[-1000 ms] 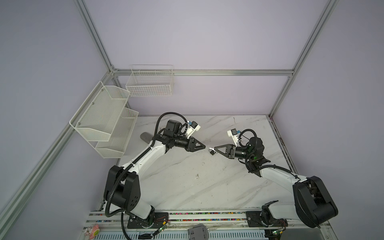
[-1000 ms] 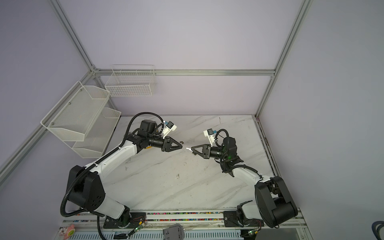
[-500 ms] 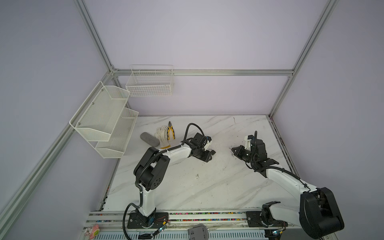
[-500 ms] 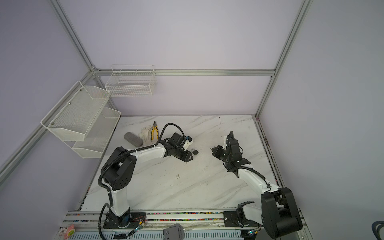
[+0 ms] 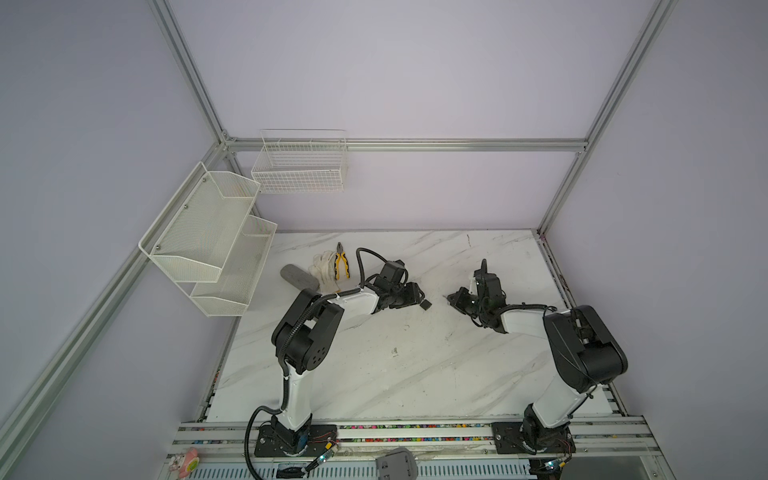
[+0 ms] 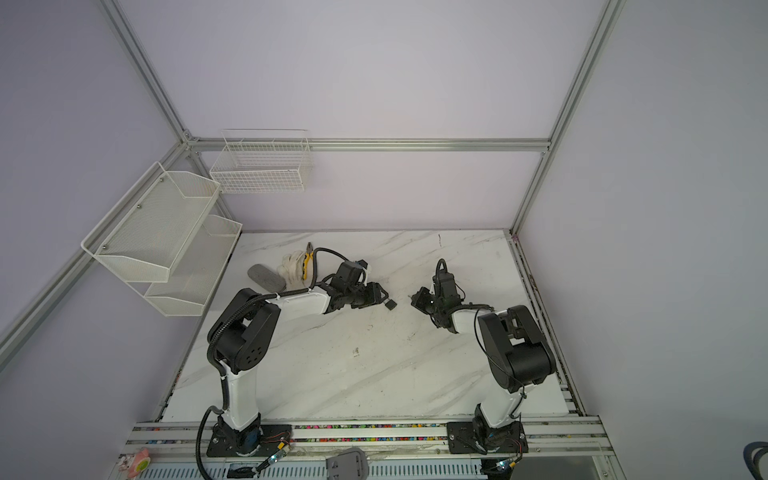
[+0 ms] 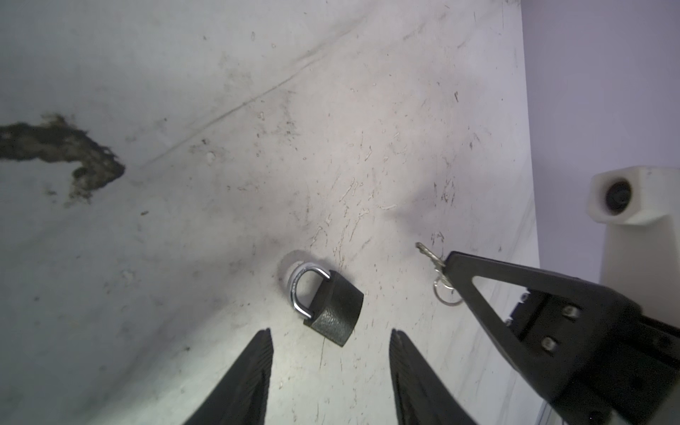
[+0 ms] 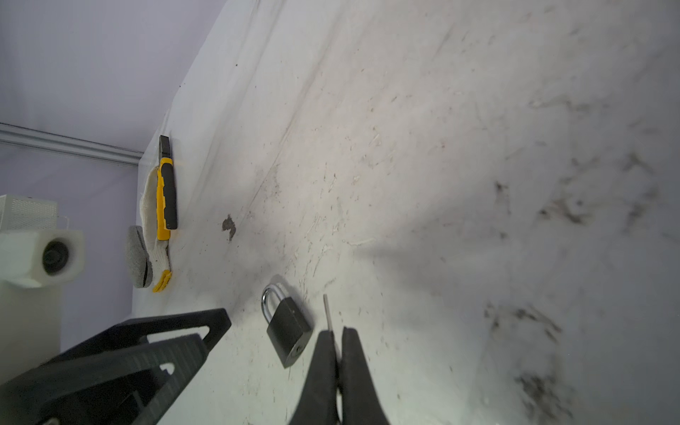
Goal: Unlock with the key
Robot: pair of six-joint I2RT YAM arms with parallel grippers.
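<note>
key clamped in right gripper, padlock loose on the table

the key (image 7: 431, 255) is pinched between the closed jaws of the right gripper (image 8: 336, 333), its blade projecting past the fingertips. in the left wrist view a small split ring hangs from the key head at the tip of that gripper. in the right wrist view the blade shows edge-on as a thin bar, just beside the padlock body and apart from it.

the padlock (image 7: 329, 307) lies flat on the marble table (image 5: 415, 374), black body with silver shackle; the shackle appears seated in the body. its keyway end faces the right wrist camera.

the left gripper (image 7: 329, 333) stands parted at a medium gap, fingers either side of the padlock body and not touching it. it holds nothing.

in both top views the two grippers face each other near the middle of the table, the padlock (image 5: 425, 305) on the surface between them, just off the left gripper's tip.

pliers (image 5: 341, 266) with yellow handles rest on a white glove (image 5: 325, 272) at the far left of the table, a grey pad (image 5: 298, 278) beside them, well apart from the padlock.
</note>
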